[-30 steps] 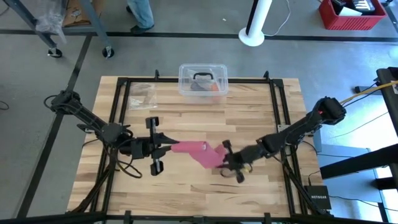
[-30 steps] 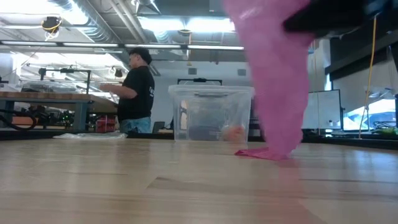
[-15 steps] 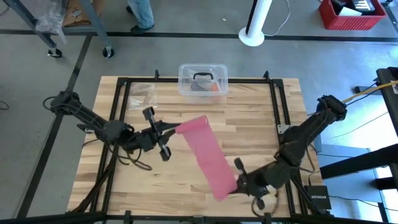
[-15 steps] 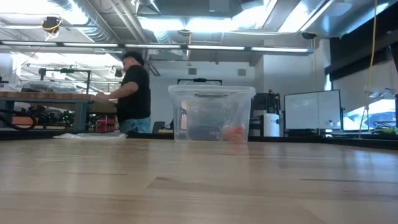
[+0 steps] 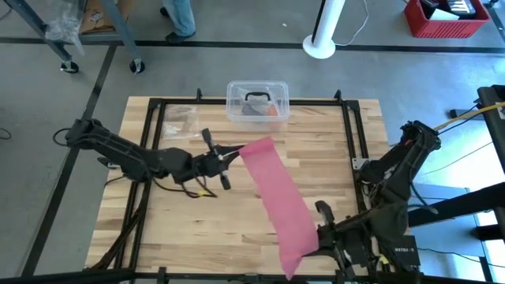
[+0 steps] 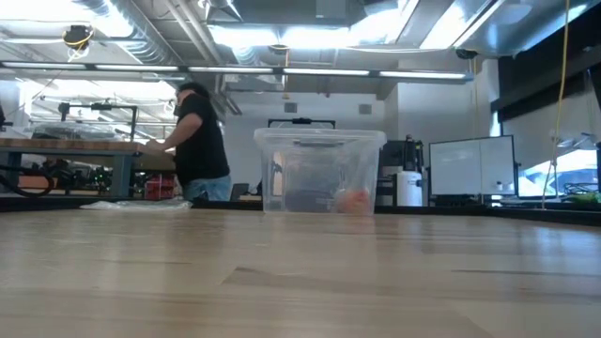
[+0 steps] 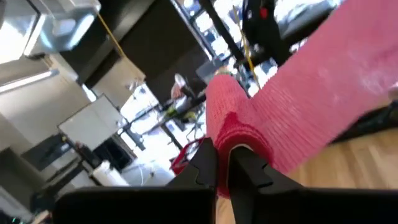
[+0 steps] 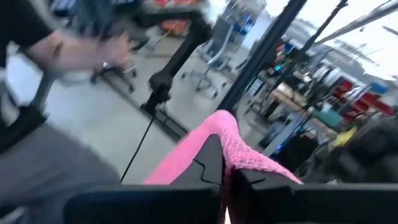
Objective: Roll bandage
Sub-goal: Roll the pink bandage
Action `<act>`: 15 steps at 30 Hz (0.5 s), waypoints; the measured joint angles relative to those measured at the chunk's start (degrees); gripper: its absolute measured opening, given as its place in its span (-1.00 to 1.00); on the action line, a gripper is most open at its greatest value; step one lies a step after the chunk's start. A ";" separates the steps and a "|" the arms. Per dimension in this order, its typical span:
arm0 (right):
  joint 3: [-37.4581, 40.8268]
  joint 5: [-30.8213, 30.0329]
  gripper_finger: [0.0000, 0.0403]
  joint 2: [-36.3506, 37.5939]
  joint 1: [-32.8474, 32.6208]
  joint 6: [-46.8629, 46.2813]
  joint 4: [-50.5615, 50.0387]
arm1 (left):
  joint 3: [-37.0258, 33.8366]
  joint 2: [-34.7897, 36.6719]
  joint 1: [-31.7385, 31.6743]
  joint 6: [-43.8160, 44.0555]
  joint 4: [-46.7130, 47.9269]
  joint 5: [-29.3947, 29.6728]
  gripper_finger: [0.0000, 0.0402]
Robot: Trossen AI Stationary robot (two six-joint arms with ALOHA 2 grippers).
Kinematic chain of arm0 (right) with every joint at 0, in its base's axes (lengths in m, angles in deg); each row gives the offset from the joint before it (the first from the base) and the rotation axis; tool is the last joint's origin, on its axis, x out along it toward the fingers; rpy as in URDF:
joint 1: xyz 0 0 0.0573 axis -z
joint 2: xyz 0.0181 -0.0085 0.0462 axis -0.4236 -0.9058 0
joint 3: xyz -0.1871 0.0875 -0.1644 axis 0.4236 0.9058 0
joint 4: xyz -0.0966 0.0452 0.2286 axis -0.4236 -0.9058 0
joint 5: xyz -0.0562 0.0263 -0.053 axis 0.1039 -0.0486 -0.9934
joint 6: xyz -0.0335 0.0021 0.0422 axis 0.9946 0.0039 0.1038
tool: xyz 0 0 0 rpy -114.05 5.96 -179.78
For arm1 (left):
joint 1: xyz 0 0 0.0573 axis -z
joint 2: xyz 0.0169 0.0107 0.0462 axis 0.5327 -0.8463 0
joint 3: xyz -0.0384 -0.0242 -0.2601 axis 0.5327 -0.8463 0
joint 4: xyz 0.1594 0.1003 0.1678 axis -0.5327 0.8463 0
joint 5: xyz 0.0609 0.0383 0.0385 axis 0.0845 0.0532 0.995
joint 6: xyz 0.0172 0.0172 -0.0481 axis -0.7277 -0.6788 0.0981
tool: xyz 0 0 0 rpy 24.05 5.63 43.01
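Observation:
The bandage [image 5: 278,199] is a long pink-red strip that spans the air above the table, from its far end at the table's middle to its near end at the front right. My left gripper [image 5: 235,151] is shut on the far end, and my right gripper [image 5: 317,237] is shut on the near end. Both wrist views show the pink fabric running away from between the shut fingers. The low view shows no bandage on the tabletop. My left gripper pinches the bandage's far end [image 7: 233,134] between its two fingers [image 7: 208,163], bunched into a narrow fold there. It comes in about level from the table's left. The strip leaves the fingers lifted clear of the table. My right gripper pinches the bandage near its near end [image 8: 225,134] between its two fingers [image 8: 211,158], about level, coming from the table's right. A short tail [image 5: 290,264] hangs past the fingers. The strip is clear of the table and stretched flat toward my left gripper.
A clear plastic box with a black handle [image 5: 257,101] stands at the table's far edge, and shows in the low view [image 6: 319,174] too. A small clear bag [image 5: 180,120] lies at the far left. A black metal frame [image 5: 347,142] rims the table. A person [image 6: 199,141] stands beyond.
My right gripper has risen and gone toward the table's near right corner, drawing the bandage out from a shorter, bunched length held between the grippers into a long flat strip lifted clear of the table. My left gripper has gone toward the far edge and the right, keeping its end.

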 joint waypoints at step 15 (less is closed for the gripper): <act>-19.55 -9.78 -0.99 0.02 10.89 16.59 0.80 | 0.00 -11.85 -0.67 1.17 -0.18 -15.15 -0.98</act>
